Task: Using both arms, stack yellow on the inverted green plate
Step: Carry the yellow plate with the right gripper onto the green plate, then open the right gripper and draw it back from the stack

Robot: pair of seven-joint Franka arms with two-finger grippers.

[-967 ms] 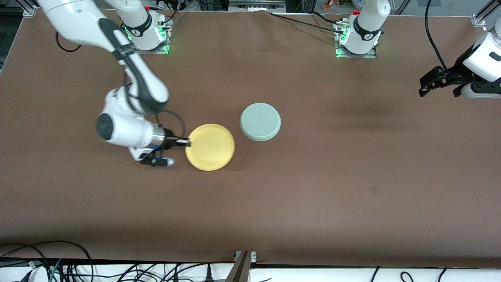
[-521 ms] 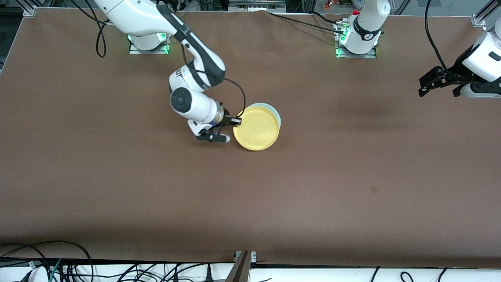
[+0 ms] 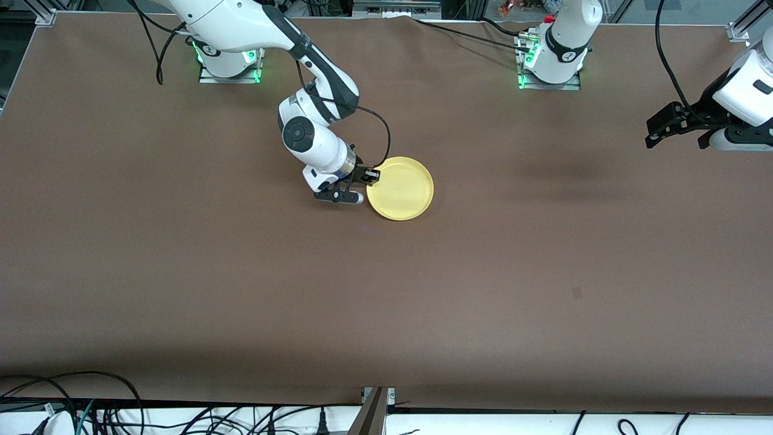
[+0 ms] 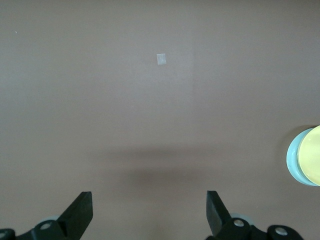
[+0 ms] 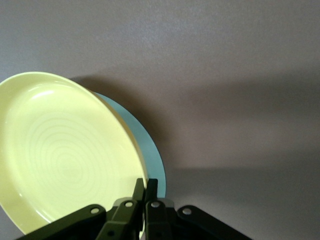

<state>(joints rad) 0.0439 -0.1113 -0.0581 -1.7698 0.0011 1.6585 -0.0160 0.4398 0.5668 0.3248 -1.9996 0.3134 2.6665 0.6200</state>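
Yellow (image 3: 403, 190) covers green plate (image 5: 150, 150), rim pinched by right claw (image 3: 369, 176); left claw (image 3: 661, 130) waits, released

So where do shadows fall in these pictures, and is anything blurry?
Right wrist view: the yellow plate darkens the table past the green plate, and the gripper looks soft. Left wrist view: a faint dark band crosses the table. Front view: sharp.

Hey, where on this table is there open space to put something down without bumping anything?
Bare brown table runs all along the stretch nearer the front camera than the yellow plate. Crowded: mid-table, where the right pincer grips the plate's rim over the green plate. The left pincer waits, open, at its own end.
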